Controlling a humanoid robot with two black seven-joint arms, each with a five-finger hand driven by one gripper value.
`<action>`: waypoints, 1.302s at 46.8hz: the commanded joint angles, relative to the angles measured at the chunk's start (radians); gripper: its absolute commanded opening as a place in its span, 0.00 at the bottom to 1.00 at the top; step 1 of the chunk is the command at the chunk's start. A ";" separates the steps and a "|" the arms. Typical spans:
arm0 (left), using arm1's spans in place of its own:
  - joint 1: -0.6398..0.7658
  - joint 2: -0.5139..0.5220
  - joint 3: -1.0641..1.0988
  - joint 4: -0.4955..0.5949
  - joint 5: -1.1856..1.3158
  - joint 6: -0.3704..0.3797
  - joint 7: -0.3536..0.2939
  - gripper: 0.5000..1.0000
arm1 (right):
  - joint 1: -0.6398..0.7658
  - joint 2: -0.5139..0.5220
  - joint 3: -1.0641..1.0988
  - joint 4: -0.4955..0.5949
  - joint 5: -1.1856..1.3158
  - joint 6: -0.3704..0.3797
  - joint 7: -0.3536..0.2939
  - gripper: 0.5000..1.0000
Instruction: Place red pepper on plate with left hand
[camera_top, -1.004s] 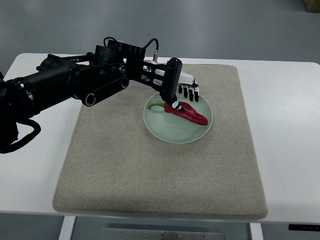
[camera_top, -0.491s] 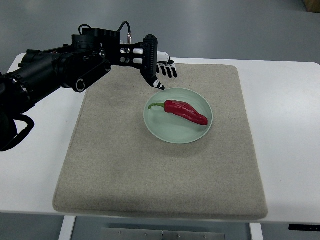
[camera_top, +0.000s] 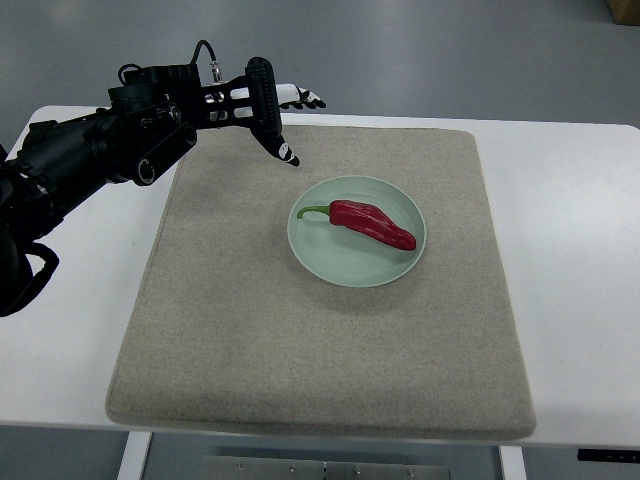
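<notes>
Centrally, a pale green round plate (camera_top: 330, 260) is seen from above, set on a beige mat (camera_top: 250, 340) that covers most of a white counter (camera_top: 570, 300). A red pepper (camera_top: 372, 223) is laid on the plate, slightly above the plate's middle. The pepper is long and glossy, stretched on a slant from upper left to lower right, and its curved green stem is pointed toward the plate's left rim. The whole pepper is kept inside the rim.

From the picture's left edge a black robot arm (camera_top: 90, 160) is reached across the counter's upper left corner. At its end the left hand (camera_top: 275, 112) is held in the air above the top left part of the mat, near the mat's upper edge. The hand is seen edge-on: a dark palm block is turned on its side, pale fingers (camera_top: 300, 99) are stretched out to the right, and a single dark digit with a light tip is pointed down and to the right toward the plate. The fingers are spread loosely and nothing is held in them. The hand is clear of both plate and pepper, up and to the left of them, with bare mat between.

Grey floor is visible beyond the counter's far edge, and a small brown corner of some object is just seen at the top right.
</notes>
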 joint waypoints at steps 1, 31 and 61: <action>0.001 0.001 -0.002 0.036 -0.055 0.011 0.000 0.98 | 0.000 0.000 0.000 0.000 0.000 0.000 0.000 0.86; 0.045 -0.016 -0.009 0.144 -0.899 0.250 0.068 0.98 | 0.000 0.000 0.000 0.000 0.000 0.000 0.000 0.86; 0.127 -0.052 -0.214 0.276 -1.442 -0.038 0.083 0.98 | 0.000 0.000 0.000 0.000 0.000 0.000 0.000 0.86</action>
